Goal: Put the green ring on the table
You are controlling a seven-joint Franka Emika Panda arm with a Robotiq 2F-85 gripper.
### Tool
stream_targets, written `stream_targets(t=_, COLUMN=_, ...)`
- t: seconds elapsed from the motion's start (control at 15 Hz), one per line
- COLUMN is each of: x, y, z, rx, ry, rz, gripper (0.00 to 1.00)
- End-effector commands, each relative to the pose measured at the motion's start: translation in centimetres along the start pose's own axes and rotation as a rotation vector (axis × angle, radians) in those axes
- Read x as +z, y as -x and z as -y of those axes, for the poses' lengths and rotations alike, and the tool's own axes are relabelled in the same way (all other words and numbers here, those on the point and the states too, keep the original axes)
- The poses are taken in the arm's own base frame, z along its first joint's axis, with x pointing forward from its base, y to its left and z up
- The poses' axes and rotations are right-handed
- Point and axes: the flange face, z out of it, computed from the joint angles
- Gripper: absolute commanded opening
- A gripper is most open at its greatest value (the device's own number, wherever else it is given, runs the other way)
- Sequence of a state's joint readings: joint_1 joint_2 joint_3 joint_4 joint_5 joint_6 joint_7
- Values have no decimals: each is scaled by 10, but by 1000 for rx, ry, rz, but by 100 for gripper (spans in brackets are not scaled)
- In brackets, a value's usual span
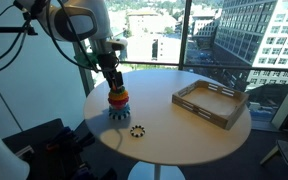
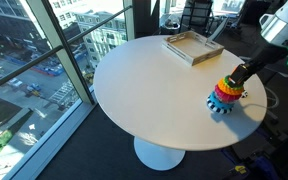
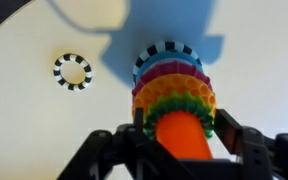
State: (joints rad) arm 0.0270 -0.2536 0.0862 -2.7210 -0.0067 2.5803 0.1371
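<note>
The stacking toy (image 1: 117, 100) stands on the round white table (image 1: 174, 135), near its edge in both exterior views (image 2: 224, 96). In the wrist view the green ring (image 3: 176, 108) is the top ring, around the orange post, above yellow, orange, red and blue rings. My gripper (image 3: 181, 126) is straight above the toy, with one finger against each side of the green ring. The ring still rests on the stack. The gripper also shows in both exterior views (image 1: 112, 84) (image 2: 232, 80).
A loose black-and-white striped ring (image 1: 137, 130) lies on the table beside the toy, also in the wrist view (image 3: 72, 70). A wooden tray (image 1: 210, 103) sits at the far side of the table (image 2: 192, 46). Windows run close behind the table.
</note>
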Motion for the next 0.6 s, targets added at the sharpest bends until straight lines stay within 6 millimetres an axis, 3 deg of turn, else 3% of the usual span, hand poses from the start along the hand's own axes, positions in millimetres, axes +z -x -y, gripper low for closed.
stream_targets(t=0.0, x=0, y=-5, z=0, rx=29, ry=-12, rz=-13, gripper=45)
stream_targets(t=0.53, x=-32, y=-5, z=-3, rx=61, ry=-31, rz=-51, gripper=44)
